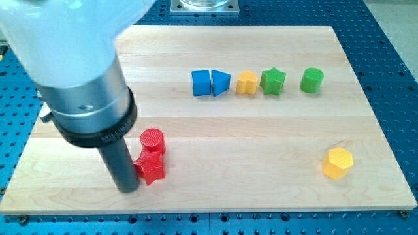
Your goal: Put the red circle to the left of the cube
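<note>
The red circle [152,140] is a short cylinder at the view's lower left, touching a red star-shaped block [151,168] just below it. The blue cube [202,83] sits at upper centre, well up and to the right of the red circle. My tip [128,188] rests on the board just left of the red star, close against it and below-left of the red circle. The arm's large body [85,78] covers the upper left of the board.
Right of the cube runs a row: a blue wedge-like block [221,83], a yellow block [247,83], a green star [272,81] and a green cylinder [312,80]. A yellow hexagon [337,162] lies at lower right. The wooden board [261,143] lies on a blue perforated table.
</note>
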`<state>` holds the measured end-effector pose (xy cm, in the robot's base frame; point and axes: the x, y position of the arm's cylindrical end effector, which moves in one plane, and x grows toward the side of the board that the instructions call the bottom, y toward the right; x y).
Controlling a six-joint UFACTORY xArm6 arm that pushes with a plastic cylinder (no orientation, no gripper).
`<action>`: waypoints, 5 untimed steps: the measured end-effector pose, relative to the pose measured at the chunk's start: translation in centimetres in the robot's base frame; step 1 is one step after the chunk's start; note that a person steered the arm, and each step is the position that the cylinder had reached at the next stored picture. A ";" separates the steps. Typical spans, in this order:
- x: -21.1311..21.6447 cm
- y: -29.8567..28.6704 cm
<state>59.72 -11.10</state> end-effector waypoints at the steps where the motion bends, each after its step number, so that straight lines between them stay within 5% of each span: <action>1: 1.9 2.0; 3: -10.3 1.6; 5: -13.0 -2.5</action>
<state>46.69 -13.62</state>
